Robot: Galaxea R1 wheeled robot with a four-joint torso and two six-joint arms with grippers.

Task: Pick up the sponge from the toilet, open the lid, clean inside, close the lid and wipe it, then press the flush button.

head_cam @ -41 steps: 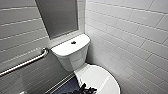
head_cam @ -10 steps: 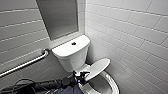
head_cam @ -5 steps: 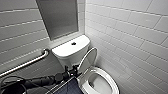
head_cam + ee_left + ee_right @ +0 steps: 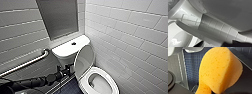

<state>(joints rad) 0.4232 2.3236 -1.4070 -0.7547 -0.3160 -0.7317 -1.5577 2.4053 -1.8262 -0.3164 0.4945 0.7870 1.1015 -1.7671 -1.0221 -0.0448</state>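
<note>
White tile walls meet in a corner, and a grey panel is set into the wall at 12 o'clock in the head view. Dark blue mosaic floor shows at 6 o'clock. The toilet stands in the corner, its tank near the centre and its bowl toward 5 o'clock, with the seat down around the open bowl. The lid is raised and stands close to upright in front of the tank. A metal grab bar runs along the wall at 9 o'clock. The left arm reaches in from 8 o'clock, and the left gripper sits at the lid's 8 o'clock edge. It is wide open; whether it touches the lid, I cannot tell. In the left wrist view the lid's underside looms close above the seat. The sponge, orange and bent over, is clamped at one end by the right gripper above the mosaic floor. The flush button, dark and round, sits mid tank top, at 11 o'clock from the lid
</note>
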